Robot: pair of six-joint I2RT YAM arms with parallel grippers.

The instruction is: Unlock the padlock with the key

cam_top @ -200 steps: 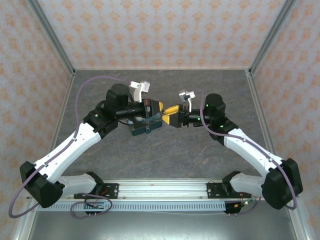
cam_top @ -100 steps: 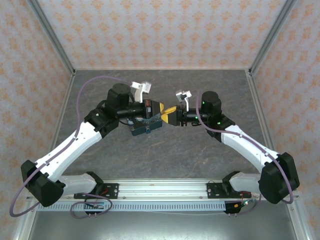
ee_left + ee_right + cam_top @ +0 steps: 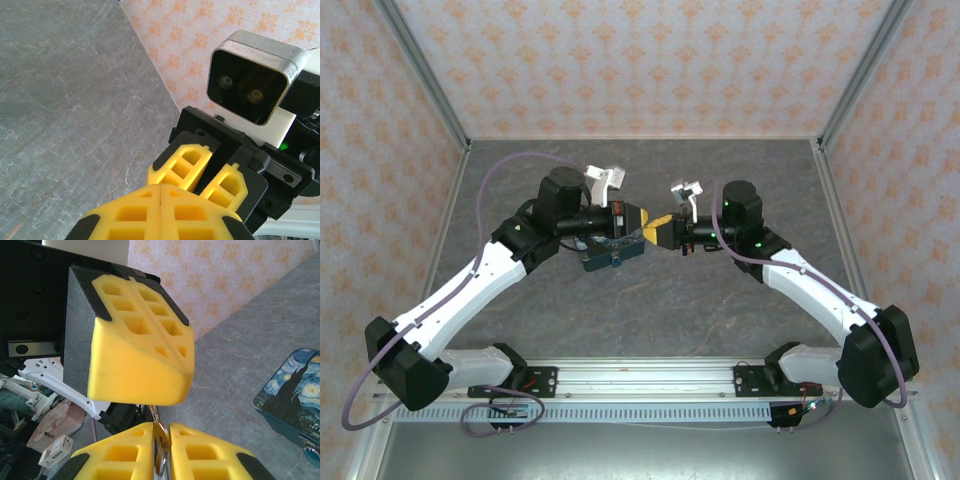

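My left gripper (image 3: 645,223) (image 3: 190,366) hangs above the table with its yellow fingers pressed together. My right gripper (image 3: 655,224) (image 3: 161,426) meets it tip to tip. The key (image 3: 161,434), a thin brassy sliver on a wire ring, stands between the right gripper's fingers, which close on its head. Its blade runs up under the left fingertips, where its end is hidden. In the left wrist view my left gripper (image 3: 160,186) shows no gap, and the right fingers (image 3: 182,165) sit just beyond. The padlock (image 3: 312,451) is a small teal lump at the box's front, cut by the frame edge.
The Starry-Night-print box (image 3: 610,250) (image 3: 292,390) lies on the grey table (image 3: 650,310) just below the left gripper. Patterned walls (image 3: 630,60) close in the back and both sides. Bare table lies in front of the box and behind the grippers.
The right arm has barely moved, but its jaws have closed in on the key's head. The left arm has barely moved.
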